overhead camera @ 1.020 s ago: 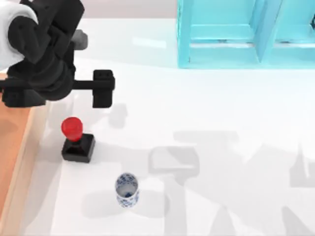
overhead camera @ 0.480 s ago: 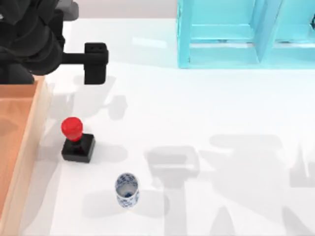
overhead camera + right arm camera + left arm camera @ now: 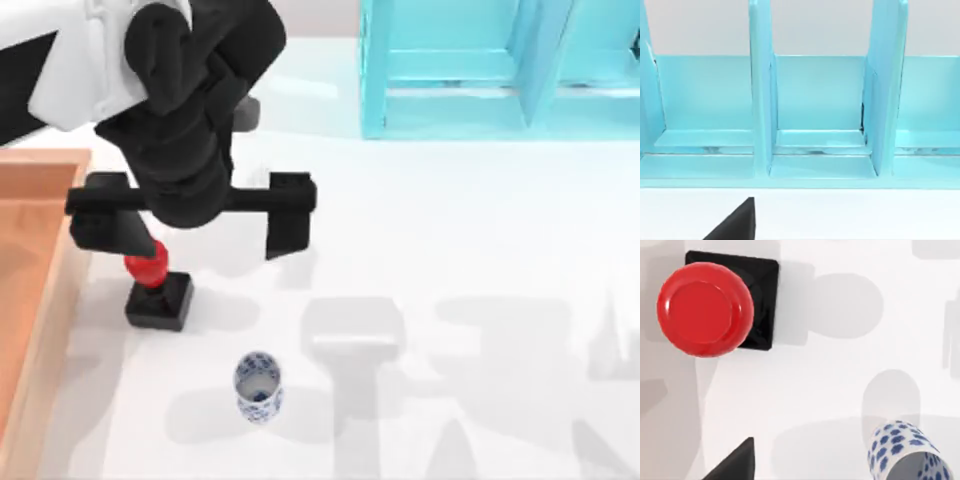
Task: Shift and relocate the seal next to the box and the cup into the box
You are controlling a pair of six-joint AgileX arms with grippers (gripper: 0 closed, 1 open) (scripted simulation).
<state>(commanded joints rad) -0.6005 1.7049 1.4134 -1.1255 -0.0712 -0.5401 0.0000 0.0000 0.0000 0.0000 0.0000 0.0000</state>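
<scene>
- Top view: a white table point(image 3: 450, 260) seen from above, with a light blue shelf point(image 3: 500, 70) along its far edge on the right
- The box point(image 3: 30, 290), a wooden tray with tan rim and reddish-brown floor, lies at the left edge
- The seal point(image 3: 158, 295) stands upright just right of the box rim, black square base on the table; its red knob is partly covered by the arm above
- The cup point(image 3: 258, 386) stands upright on the table, nearer than the seal and a little to its right, apart from it and outside the box
- The left gripper point(image 3: 190, 215) hangs over the seal's far side, its two black fingers spread wide, one above the knob, the other well to the right; nothing is held
- Left wrist view: looking straight down, the seal point(image 3: 715, 307) shows its round red knob over the black base, and the blue-patterned cup point(image 3: 907, 452) sits apart from it; a dark fingertip point(image 3: 735, 465) juts in at one edge
- Right wrist view: the blue shelf point(image 3: 815, 110) with upright dividers fills the background above the white table; whether the right claw is spread or pressed together cannot be told
</scene>
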